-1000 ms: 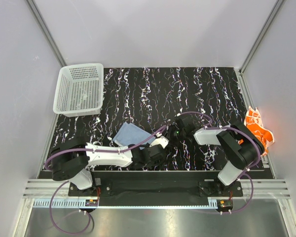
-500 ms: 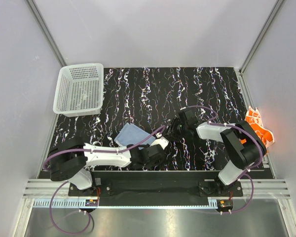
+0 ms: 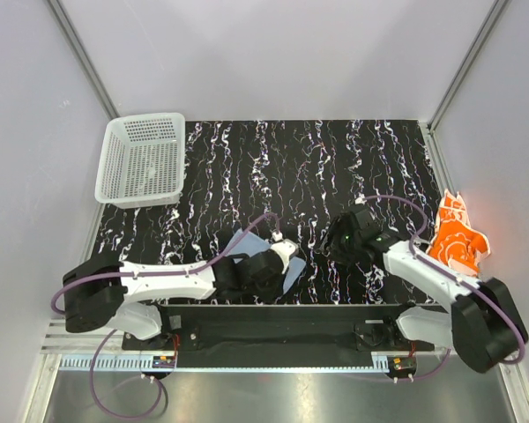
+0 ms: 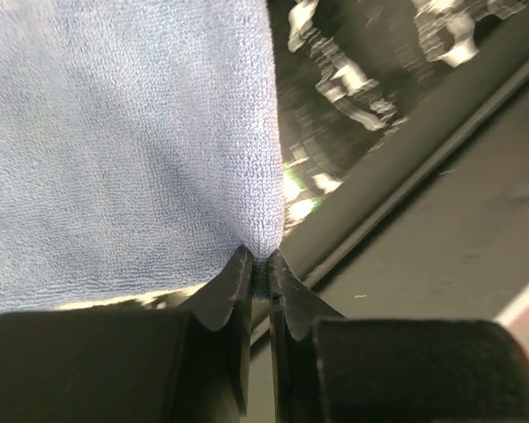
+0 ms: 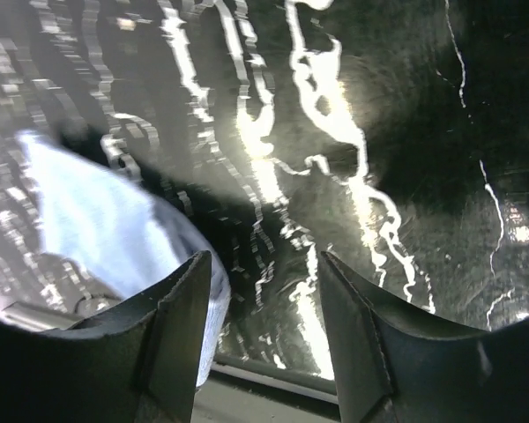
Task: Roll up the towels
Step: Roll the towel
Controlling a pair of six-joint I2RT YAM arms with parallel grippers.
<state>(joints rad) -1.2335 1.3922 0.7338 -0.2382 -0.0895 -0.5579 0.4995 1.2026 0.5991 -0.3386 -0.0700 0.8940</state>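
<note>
A counter (image 3: 273,159) with a glossy black top veined in white and pale violet fills the middle of the enclosure. Plain pale grey panels close it in: a back wall (image 3: 273,53) beyond the counter's far edge, a left wall (image 3: 26,176) and a right wall (image 3: 511,150) at its sides. An aluminium post (image 3: 73,53) rises from each far corner. Along the counter's near edge run a black bar (image 3: 273,324), a ribbed aluminium rail (image 3: 70,339) and a brushed steel sheet (image 3: 273,397). The light is soft and even, with bright glints on the counter top.

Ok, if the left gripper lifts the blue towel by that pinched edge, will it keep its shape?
Probably not: the blue towel is soft looped cloth, puckering where the left gripper pinches it, so it should droop. It might slip out, since only a small tip is clamped.
</note>
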